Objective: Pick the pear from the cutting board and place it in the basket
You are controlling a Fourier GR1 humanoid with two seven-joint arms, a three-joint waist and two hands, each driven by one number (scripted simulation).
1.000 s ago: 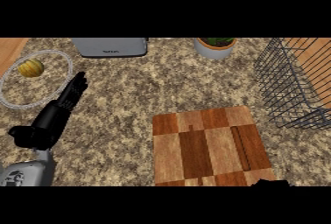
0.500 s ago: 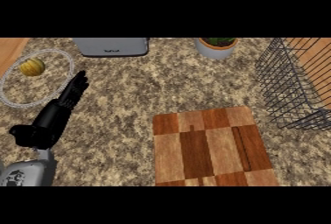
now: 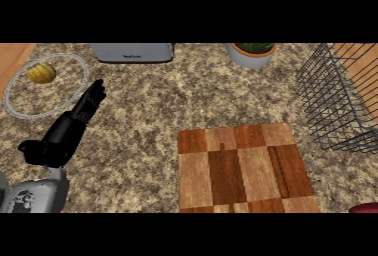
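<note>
Now the left hand (image 3: 72, 127) is resting over the speckled tabletop (image 3: 148, 100) at the left side, its fingers (image 3: 94, 95) stretched out straight and open, holding nothing, their tips pointing toward the far edge. Just left of those fingers a clear round plate (image 3: 22, 112) is lying at the far left, and a yellowish rounded fruit (image 3: 42, 73) is sitting inside it toward its far edge; whether that is the pear cannot be told. The wooden cutting board (image 3: 244, 170) is lying near the middle-right, a patchwork of light and dark panels, well apart from the hand. At the far right the wire basket (image 3: 339, 100) is standing beside the board's far right corner. Along the far edge a grey toaster (image 3: 133, 51) is sitting left of centre, and a pale pot with a green plant (image 3: 252, 53) is standing to its right. A small dark red shape (image 3: 365, 208) is showing at the near right corner, too cut off to identify. The right hand is not showing
</note>
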